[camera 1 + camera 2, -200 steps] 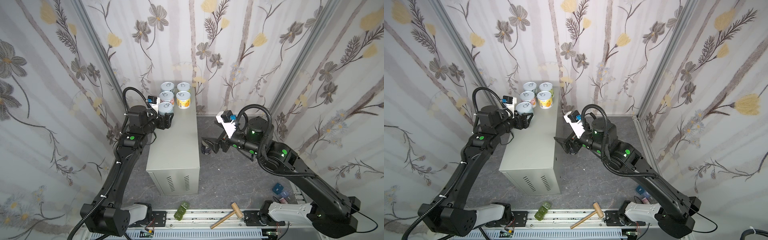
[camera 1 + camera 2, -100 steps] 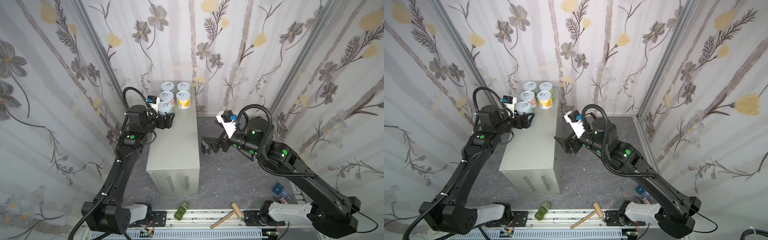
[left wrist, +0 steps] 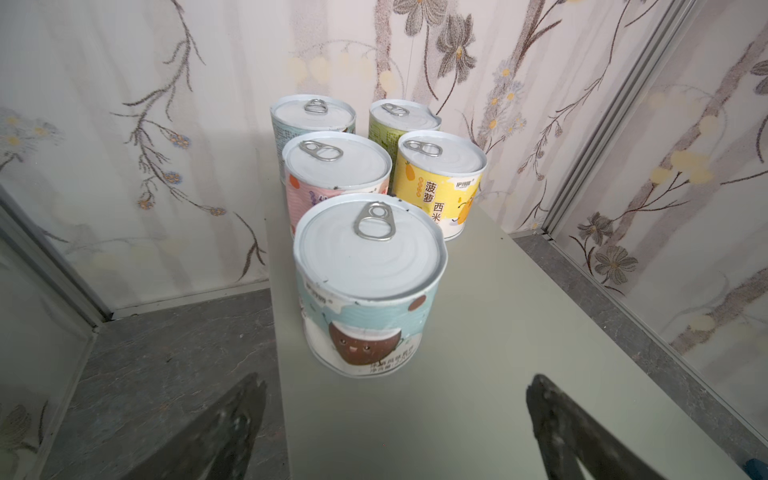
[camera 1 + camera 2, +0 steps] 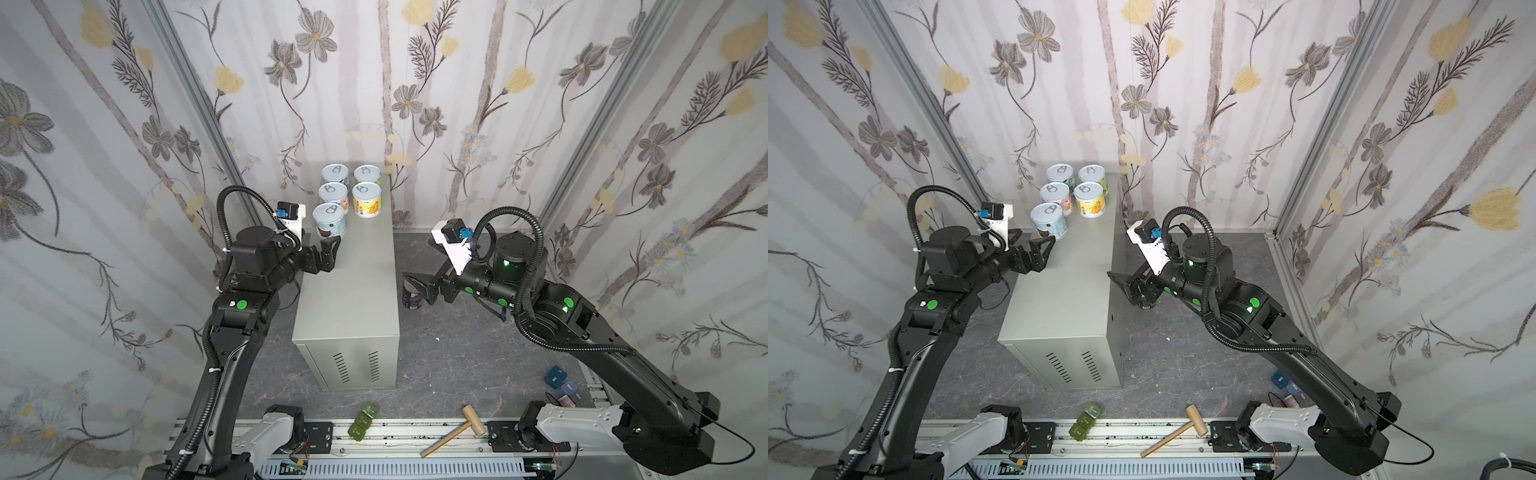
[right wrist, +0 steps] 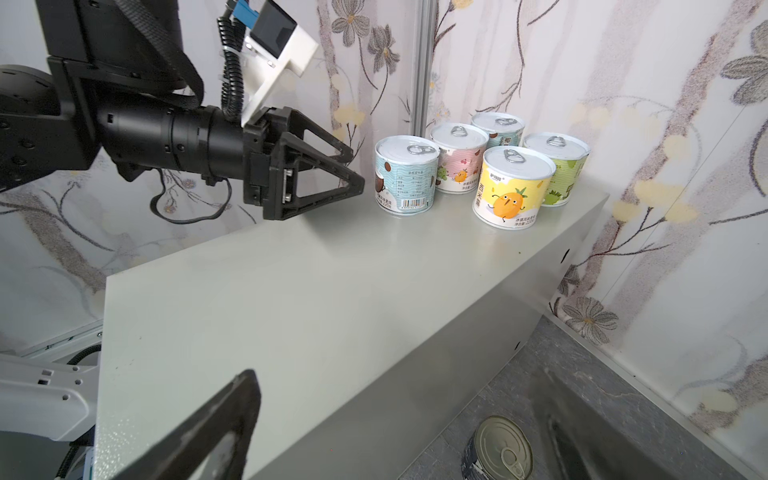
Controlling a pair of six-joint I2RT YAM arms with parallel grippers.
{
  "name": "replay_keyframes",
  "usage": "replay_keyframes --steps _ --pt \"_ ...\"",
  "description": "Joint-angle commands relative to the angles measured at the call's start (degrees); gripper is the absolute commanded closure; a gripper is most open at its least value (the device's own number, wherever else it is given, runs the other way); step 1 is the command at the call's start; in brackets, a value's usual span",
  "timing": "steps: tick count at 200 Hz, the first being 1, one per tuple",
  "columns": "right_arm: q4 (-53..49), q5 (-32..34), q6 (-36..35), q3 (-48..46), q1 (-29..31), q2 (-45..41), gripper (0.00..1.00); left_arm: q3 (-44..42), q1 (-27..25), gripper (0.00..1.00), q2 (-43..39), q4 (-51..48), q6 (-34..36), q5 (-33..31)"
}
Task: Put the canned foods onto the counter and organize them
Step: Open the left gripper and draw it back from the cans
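Five short canned foods with pale pull-tab lids stand grouped at the far end of the counter. The nearest is a coconut-label can. Behind it are a pink can and a yellow can. My left gripper is open just in front of the coconut can, apart from it, with nothing between its fingers. A dark navy can stands on the floor beside the counter. My right gripper hangs open high above it, partly hiding it in both top views.
Green blocks and a wooden mallet lie by the front rail. Small blue boxes sit at the front right. Floral walls close in on three sides. The near half of the counter top is bare.
My left gripper has opened, let go of the coconut can and drawn back a little. The can stays standing on the counter. The right arm has not moved.
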Motion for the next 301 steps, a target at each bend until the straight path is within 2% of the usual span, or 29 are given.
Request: replay_keyframes --steps 1,24,68,120,197,242,301 --pt "1.7 -0.8 -0.8 1.3 0.1 0.8 0.0 1.0 1.1 0.0 -0.8 -5.3 -0.3 -5.7" --pt "1.4 -1.1 -0.8 2.8 0.6 1.7 0.0 1.4 4.1 0.0 -0.2 -6.0 -1.9 -8.2" --pt "0.0 -0.3 0.2 5.6 2.0 3.8 0.0 0.1 9.9 0.0 1.4 -1.8 -4.4 -6.9" --pt "-1.1 -0.3 1.6 8.6 2.7 6.2 0.0 1.3 14.2 0.0 5.9 1.7 -4.9 0.0" --pt "-0.8 0.5 2.5 8.9 3.4 7.4 0.0 4.3 20.5 0.0 12.5 7.0 -7.5 15.8" --pt "-0.3 -0.6 2.1 9.3 3.7 7.7 0.0 3.9 21.1 0.0 14.5 9.9 -9.2 20.1" --pt "-0.6 0.0 1.8 9.4 4.5 8.0 0.0 4.5 21.1 0.0 16.8 12.6 -12.4 22.3"
